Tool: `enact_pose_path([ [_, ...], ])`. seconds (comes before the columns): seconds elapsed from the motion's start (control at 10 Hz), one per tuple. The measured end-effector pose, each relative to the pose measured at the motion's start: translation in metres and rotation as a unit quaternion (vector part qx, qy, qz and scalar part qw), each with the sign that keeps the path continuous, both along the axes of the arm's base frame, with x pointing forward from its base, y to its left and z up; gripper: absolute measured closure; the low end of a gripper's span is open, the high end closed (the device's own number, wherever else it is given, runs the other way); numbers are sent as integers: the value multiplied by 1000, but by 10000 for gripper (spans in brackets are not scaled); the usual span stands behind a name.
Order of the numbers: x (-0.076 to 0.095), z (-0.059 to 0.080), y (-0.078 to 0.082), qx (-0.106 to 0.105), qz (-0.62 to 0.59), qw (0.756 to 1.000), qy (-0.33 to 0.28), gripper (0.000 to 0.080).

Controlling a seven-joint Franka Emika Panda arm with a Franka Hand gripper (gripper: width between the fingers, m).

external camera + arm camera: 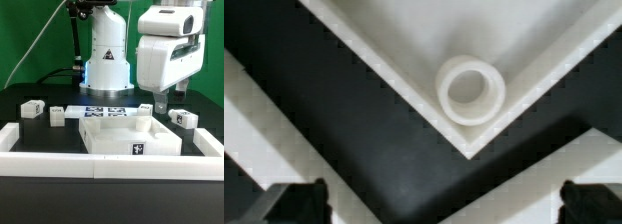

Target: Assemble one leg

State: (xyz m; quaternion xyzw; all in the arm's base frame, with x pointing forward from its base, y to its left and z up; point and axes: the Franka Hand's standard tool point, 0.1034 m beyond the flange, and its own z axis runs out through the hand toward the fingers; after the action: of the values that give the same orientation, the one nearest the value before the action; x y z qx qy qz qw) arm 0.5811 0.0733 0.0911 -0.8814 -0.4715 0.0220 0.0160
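My gripper (158,103) hangs open and empty by the near right corner of the large white panel (128,135). In the wrist view the gripper (441,205) has its dark fingertips (295,202) wide apart, with the panel's corner (411,50) and its round screw socket (471,90) below. One leg (182,118), a small white tagged block, lies on the black table just to the exterior view's right of the gripper. Two more legs (32,108) (57,115) lie at the exterior view's left. No leg shows in the wrist view.
The marker board (105,111) lies behind the panel, in front of the robot base (105,55). A white raised wall (90,163) runs along the front and both sides of the work area. White strips (553,165) cross the wrist view beside the panel corner.
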Motion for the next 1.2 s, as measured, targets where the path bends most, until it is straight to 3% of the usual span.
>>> enact_pose_path([
  [0.9,-1,-1,-1,0,16,1000,3,150],
  [1.2,-22,-11,-13,-4,148,987,-53,150],
])
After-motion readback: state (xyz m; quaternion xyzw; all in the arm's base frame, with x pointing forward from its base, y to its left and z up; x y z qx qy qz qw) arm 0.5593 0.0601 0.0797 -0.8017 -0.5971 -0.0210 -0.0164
